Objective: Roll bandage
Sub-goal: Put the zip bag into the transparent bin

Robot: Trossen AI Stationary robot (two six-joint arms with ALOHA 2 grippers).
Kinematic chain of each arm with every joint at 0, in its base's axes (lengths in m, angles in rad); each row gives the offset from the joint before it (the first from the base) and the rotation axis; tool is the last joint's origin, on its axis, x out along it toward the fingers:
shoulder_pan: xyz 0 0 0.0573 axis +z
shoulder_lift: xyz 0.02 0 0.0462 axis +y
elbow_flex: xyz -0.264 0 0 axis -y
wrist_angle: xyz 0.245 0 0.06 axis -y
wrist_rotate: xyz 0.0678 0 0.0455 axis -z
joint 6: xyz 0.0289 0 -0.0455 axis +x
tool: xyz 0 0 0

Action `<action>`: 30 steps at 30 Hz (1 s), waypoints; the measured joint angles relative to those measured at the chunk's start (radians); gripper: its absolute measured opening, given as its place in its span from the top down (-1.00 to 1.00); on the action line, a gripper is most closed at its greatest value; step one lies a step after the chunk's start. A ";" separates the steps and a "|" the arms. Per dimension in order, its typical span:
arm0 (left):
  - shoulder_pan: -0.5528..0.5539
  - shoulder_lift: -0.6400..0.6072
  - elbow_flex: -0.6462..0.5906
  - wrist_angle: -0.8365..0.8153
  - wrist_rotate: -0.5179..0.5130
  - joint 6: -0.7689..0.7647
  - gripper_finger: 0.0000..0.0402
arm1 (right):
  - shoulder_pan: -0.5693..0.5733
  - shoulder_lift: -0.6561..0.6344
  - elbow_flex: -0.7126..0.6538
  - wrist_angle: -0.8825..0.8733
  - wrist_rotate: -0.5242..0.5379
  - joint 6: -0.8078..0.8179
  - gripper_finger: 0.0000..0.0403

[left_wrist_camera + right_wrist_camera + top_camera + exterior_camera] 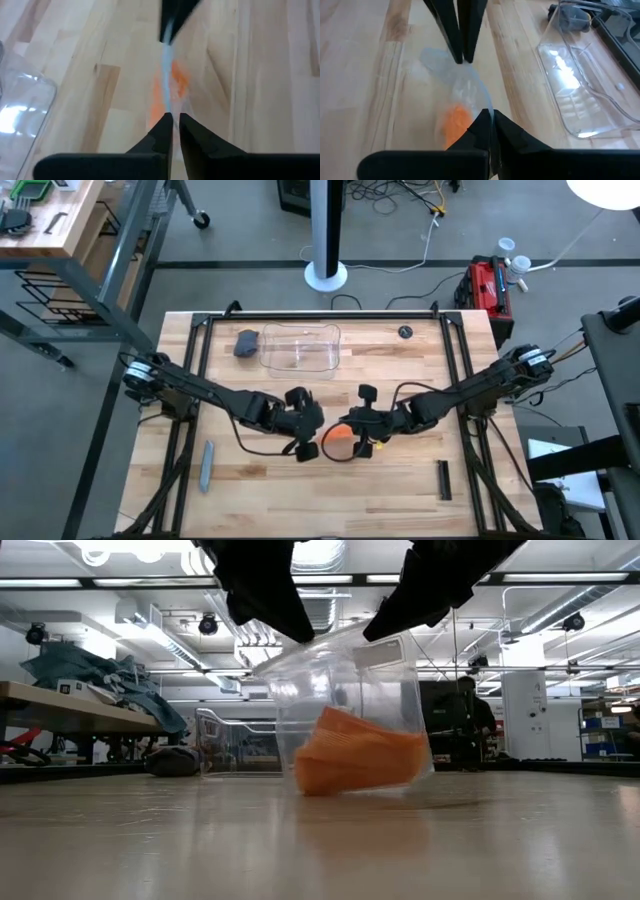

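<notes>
The orange bandage (pixel 360 760) lies bunched in the bottom of a clear plastic wrapper (pixel 340 680) at the table's middle. It also shows as an orange patch between the two grippers (pixel 340 435). My left gripper (pixel 173 119) comes in from the left and my right gripper (pixel 490 116) from the right. Each is shut on the wrapper's upper part, and they face each other a short way apart. The wrapper's bottom (pixel 350 790) seems to rest on the table top. My left gripper pinches the wrapper's clear film at its upper edge (pixel 168 102) between its two fingers, slanting down from the table's left. The film runs on to the other gripper, and the bandage hangs in the wrapper below. My right gripper pinches the wrapper's upper edge (pixel 481 99) between its two fingers, slanting down from the table's right. The film stretches from it to the left fingers (pixel 455 45), with the orange bandage (pixel 455 120) in the pouch beneath.
A clear plastic container (pixel 300 350) stands at the far middle, with a dark grey lump (pixel 245 342) to its left. A grey stick (pixel 206 465) lies near left, a black bar (pixel 443 480) near right, and a small black disc (pixel 404 332) far right.
</notes>
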 joint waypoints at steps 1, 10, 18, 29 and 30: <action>-0.001 -0.002 0.000 -0.003 0.002 0.011 0.91 | 0.000 0.000 0.000 0.001 0.000 0.000 1.00; -0.005 -0.006 0.000 0.007 -0.005 -0.017 0.99 | 0.000 0.000 0.000 0.003 -0.007 -0.001 1.00; 0.018 -0.006 0.000 0.017 -0.011 -0.120 0.78 | 0.000 0.000 0.000 0.003 -0.007 -0.001 1.00; 0.022 -0.001 -0.008 0.024 0.050 -0.119 0.25 | 0.000 0.000 0.000 0.003 -0.009 -0.002 1.00; 0.023 -0.001 -0.008 0.023 0.050 -0.115 0.25 | 0.000 0.000 0.000 0.003 -0.009 -0.002 1.00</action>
